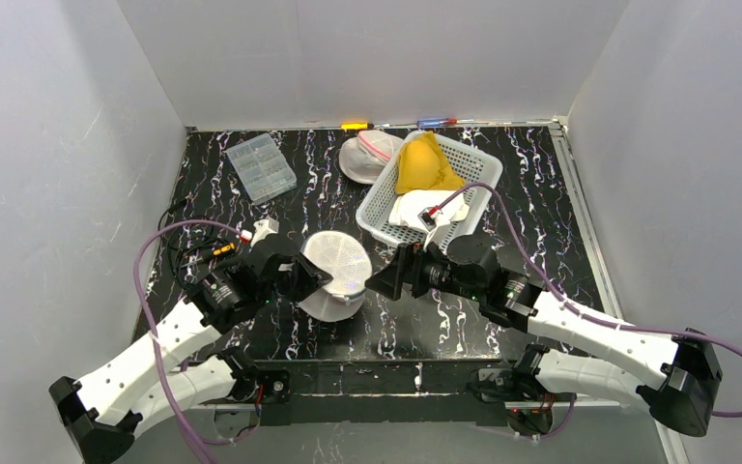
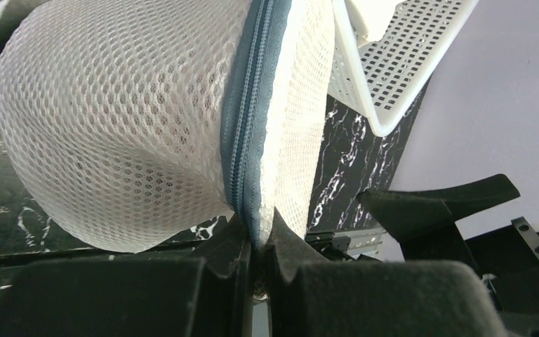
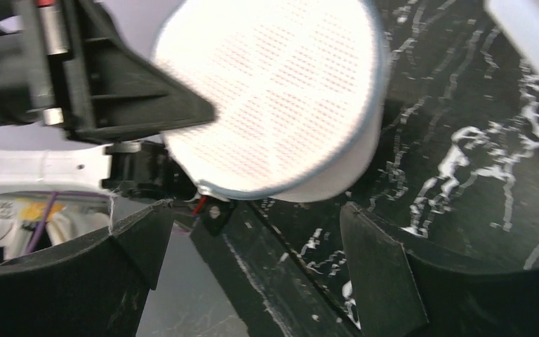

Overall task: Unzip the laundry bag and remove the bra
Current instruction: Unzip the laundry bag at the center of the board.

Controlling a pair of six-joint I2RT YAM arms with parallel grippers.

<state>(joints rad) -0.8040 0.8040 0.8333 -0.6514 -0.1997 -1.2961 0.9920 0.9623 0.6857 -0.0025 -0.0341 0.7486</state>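
The laundry bag [image 1: 338,266] is a round white mesh pouch, tilted up off the black marbled table. My left gripper [image 1: 320,278] is shut on its lower left edge. In the left wrist view the fingers [image 2: 288,246] pinch the blue-grey zipper seam [image 2: 248,112] at the bag's [image 2: 119,126] bottom. My right gripper [image 1: 380,281] hangs open just right of the bag, touching nothing. Its wrist view shows the bag's flat round face [image 3: 274,91] above the wide-apart fingertips [image 3: 375,270]. The zipper looks closed along the part I see. The bra is hidden.
A white plastic basket [image 1: 371,196] with a yellow cloth [image 1: 425,164] and white cloth stands behind the right gripper. Its corner [image 2: 356,78] is close to the bag. A second white pouch [image 1: 365,155] and a clear compartment box [image 1: 261,166] lie at the back.
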